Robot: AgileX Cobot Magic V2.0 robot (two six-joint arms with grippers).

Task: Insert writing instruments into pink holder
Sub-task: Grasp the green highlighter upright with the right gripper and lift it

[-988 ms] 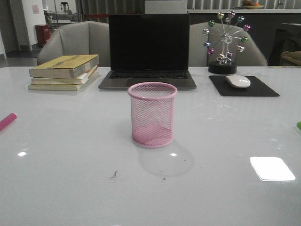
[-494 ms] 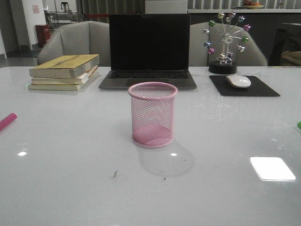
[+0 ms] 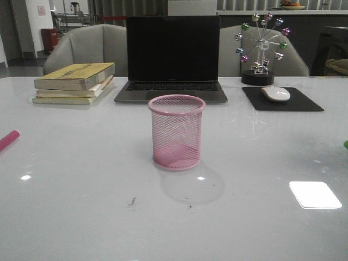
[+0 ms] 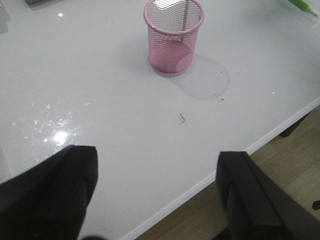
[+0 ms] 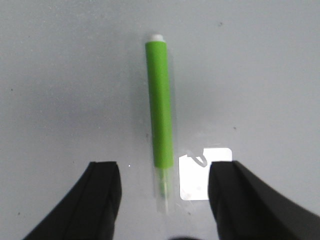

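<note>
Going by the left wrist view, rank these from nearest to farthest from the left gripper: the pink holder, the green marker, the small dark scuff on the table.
1. Small dark scuff, on the bare tabletop ahead of the open left gripper.
2. Pink holder, upright beyond the scuff.
3. Green marker, cut off at the far corner.

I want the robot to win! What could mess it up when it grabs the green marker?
The green marker lies flat below the open right claw; being round, it might roll or slip. The pink holder is light-looking mesh and could tip if bumped. The pink marker sits near the table's left edge.
</note>
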